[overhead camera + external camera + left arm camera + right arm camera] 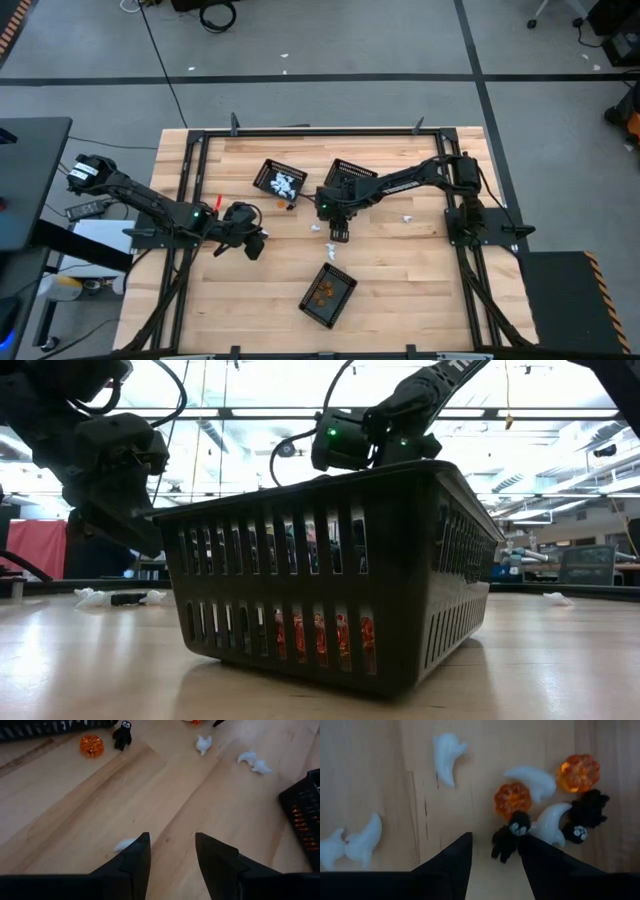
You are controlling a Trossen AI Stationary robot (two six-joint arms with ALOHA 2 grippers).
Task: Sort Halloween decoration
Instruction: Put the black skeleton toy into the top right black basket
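Three mesh baskets split the trinkets by colour: white ghosts in one (282, 181), orange pumpkins in another (328, 293). The right end effector (494, 851) hovers, fingers parted and empty, over a loose cluster on the bench (400, 280), nearest a small black figure (511, 835). The left end effector (172, 851), open and empty, angles down beside a stray white ghost (124, 843).

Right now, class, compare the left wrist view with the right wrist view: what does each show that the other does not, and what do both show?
Only the left wrist view shows a corner of a black mesh basket holding orange pieces, and one white ghost lying beside the open left tool.

Only the right wrist view shows a tight cluster: two orange pumpkins, black figures and white ghosts, just ahead of the open right tool.

Both show loose trinkets on the wooden table and open, empty fingers.
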